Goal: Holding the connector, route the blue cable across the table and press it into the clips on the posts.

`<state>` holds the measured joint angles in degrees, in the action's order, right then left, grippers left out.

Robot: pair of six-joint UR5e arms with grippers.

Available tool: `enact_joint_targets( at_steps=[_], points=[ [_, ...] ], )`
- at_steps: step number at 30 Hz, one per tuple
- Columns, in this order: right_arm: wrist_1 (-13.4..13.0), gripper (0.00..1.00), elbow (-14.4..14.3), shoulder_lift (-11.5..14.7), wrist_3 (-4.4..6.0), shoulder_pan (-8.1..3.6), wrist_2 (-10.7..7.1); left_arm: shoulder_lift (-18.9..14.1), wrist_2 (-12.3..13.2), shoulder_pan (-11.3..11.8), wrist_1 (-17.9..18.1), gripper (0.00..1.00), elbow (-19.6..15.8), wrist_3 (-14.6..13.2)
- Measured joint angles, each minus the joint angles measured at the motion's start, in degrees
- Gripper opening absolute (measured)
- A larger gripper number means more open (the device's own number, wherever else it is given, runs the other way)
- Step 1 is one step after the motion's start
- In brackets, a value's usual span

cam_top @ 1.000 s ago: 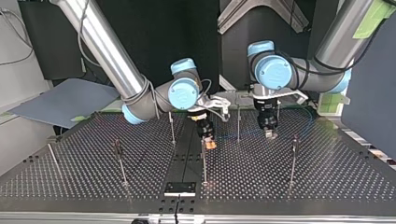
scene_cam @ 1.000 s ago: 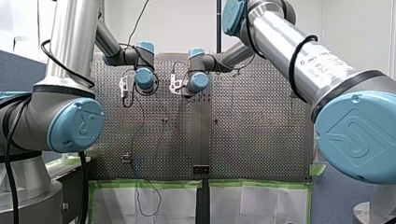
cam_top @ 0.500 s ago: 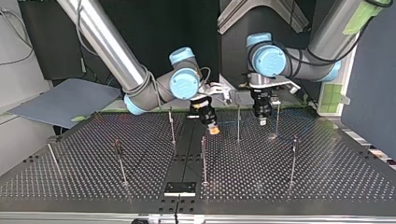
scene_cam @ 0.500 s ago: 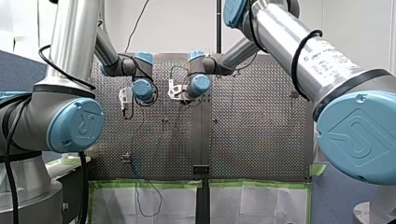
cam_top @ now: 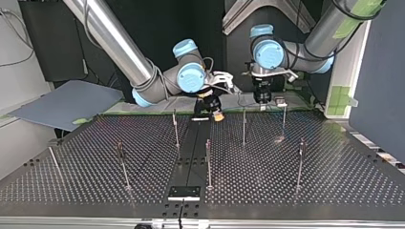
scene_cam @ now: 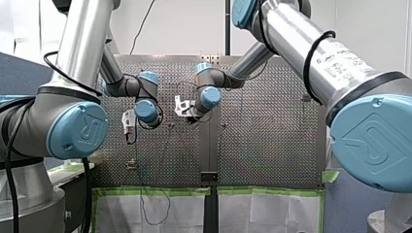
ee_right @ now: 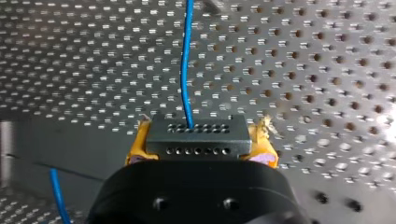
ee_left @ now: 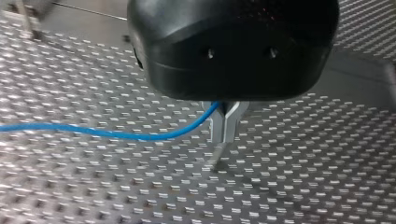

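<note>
Perforated metal tabletop (cam_top: 310, 186) bristles with thin upright posts (cam_top: 208, 162); both hands hang at its far edge in the top view. My right hand (ee_right: 200, 140) clamps its yellow pads (ee_right: 135, 147) on the grey connector (ee_right: 187, 128), and the blue cable (ee_right: 186, 60) leaves it ahead. My left hand (ee_left: 225, 140) pinches that cable between closed metal fingers (ee_left: 233, 116).

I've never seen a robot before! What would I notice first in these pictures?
The bright blue cable, running straight out of the grey connector pinched between the yellow pads of my right tool. My left tool pinches the cable too, and thin posts stand across the perforated table.
</note>
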<state>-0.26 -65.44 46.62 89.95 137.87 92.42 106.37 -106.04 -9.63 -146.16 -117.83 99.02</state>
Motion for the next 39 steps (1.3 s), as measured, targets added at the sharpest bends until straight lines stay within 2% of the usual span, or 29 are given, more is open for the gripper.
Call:
enact_joint_targets(
  at_steps=[6, 12, 21, 26, 34, 39],
  points=[
    [-0.1, 0.0, -2.5, -0.1, -0.02, -0.19, 0.04, 2.2, 0.9, 0.1, 2.5, 0.0, -2.9, 0.8],
    [-0.4, 0.0, -2.9, -0.2, 0.06, -0.67, 0.11, 2.5, 3.4, 0.7, 4.9, 0.0, -4.7, 1.1],
    [-2.7, 0.0, -3.0, -0.2, 0.79, -0.95, -0.41, 2.5, 7.2, 1.4, 6.8, 0.0, -3.4, 2.6],
    [-4.0, 0.0, -3.0, -0.3, 1.29, -1.12, -1.11, 2.6, 7.9, 2.0, 7.0, 0.0, -2.3, 3.0],
    [-4.5, 0.0, -3.0, -0.5, 1.54, -1.57, -1.23, 2.7, 9.0, 3.3, 7.2, 0.0, -1.6, 3.7],
    [-5.2, 0.0, -3.0, -0.5, 1.91, -1.78, -1.43, 4.0, 10.6, 3.7, 7.3, 0.0, -0.6, 4.1]
  ],
)
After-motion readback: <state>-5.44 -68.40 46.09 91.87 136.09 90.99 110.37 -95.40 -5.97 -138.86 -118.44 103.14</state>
